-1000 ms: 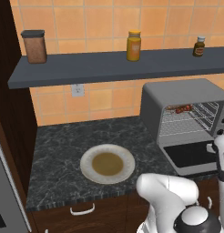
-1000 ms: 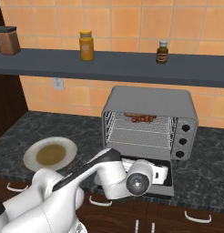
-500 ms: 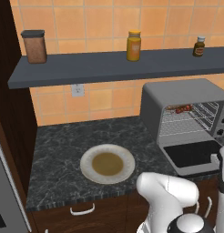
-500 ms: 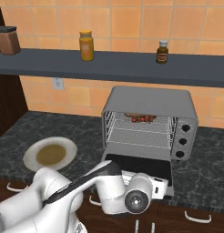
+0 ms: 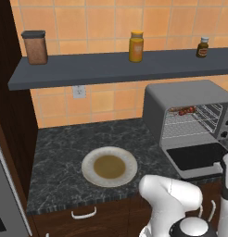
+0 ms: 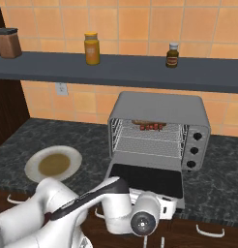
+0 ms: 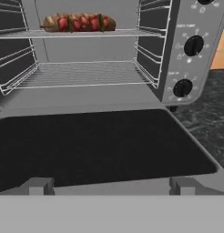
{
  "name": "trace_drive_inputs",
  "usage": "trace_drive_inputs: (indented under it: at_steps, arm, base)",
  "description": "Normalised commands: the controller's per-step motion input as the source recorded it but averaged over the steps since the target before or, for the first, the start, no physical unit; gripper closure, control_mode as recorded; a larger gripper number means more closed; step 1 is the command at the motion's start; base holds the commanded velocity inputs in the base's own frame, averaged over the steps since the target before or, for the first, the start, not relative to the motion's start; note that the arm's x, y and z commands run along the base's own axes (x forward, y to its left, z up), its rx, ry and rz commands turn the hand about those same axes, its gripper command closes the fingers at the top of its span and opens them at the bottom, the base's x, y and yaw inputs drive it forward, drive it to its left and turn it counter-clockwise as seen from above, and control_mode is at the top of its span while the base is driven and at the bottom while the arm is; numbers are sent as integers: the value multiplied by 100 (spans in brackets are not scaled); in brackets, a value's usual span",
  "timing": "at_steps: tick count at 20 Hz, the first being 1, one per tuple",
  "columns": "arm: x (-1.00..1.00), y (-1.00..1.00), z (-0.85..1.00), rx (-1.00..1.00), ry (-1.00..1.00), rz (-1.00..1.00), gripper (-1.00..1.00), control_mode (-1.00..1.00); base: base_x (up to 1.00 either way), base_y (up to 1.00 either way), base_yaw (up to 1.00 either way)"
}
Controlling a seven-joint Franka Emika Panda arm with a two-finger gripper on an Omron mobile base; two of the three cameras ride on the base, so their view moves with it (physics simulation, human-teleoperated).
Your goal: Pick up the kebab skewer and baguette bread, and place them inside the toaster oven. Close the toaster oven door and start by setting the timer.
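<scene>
Black marble counter [image 5: 65, 152], orange-tiled wall [image 5: 102, 18].

Toaster oven [image 5: 180, 99] with door [image 5: 199, 157] down, beside empty plate [image 5: 109, 166].

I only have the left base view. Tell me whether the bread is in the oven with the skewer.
Observer: Yes. The hand view shows the bread and the skewer lying together on the upper rack.
Operator: Count the knobs for me.
Observer: The right base view shows three knobs in a column on the right panel of the oven.
</scene>
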Motion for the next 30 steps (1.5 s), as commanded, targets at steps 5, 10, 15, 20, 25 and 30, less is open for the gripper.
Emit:
trace_drive_inputs:
  at_steps: [5,10,15,20,25,30]
  arm:
    - [-39,-4,-23,0,2,0,-100,-100]
    - [-25,-6,-42,0,2,0,-100,-100]
    - [0,-10,-41,0,-1,0,-100,-100]
    - [5,-5,-24,0,-5,0,-100,-100]
    - [11,-1,-26,0,-9,2,-100,-100]
    - [20,0,-5,0,-12,0,-100,-100]
  base:
    - [0,0,0]
    - [0,0,0]
    - [0,0,0]
    - [0,0,0]
    - [0,0,0]
    - [0,0,0]
